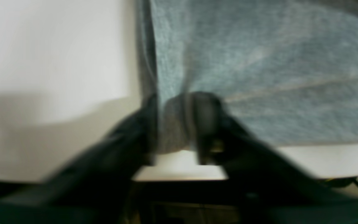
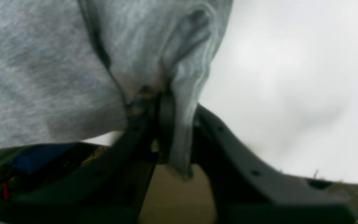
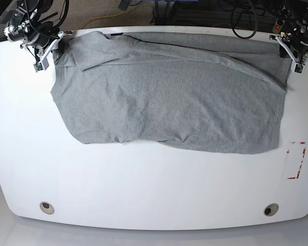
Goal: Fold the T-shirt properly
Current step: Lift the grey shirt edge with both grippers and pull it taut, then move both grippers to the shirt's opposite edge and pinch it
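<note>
1. One broad white worktop (image 3: 143, 195) with rounded corners carries everything. It has two small round holes near its front edge and a red-and-white marker at one side. Cables lie beyond its far edge.

2. One large, soft heather-grey cotton T-shirt (image 3: 174, 97) lies spread across the far half of the worktop, its plain side up; no lettering shows. Its far edge is drawn out between the two arms, with long creases running toward each grip, probably so the cloth is taut and flat before a fold. The near edge lies loose on the worktop, and one fold of cloth overlaps near the base view's left corner.

3. Two arms are in play, one at each far corner, well apart.

4. The right gripper (image 2: 166, 124), black with grey moulded sides, has its jaws closed tight on a bunched strip of the shirt's edge, which hangs down through them. In the base view it sits at the far left corner (image 3: 41, 43).

5. The left gripper (image 1: 179, 124), black and blurred in its wrist view, likewise pinches a gathered wad of grey cloth at the opposite corner (image 3: 292, 48).
</note>
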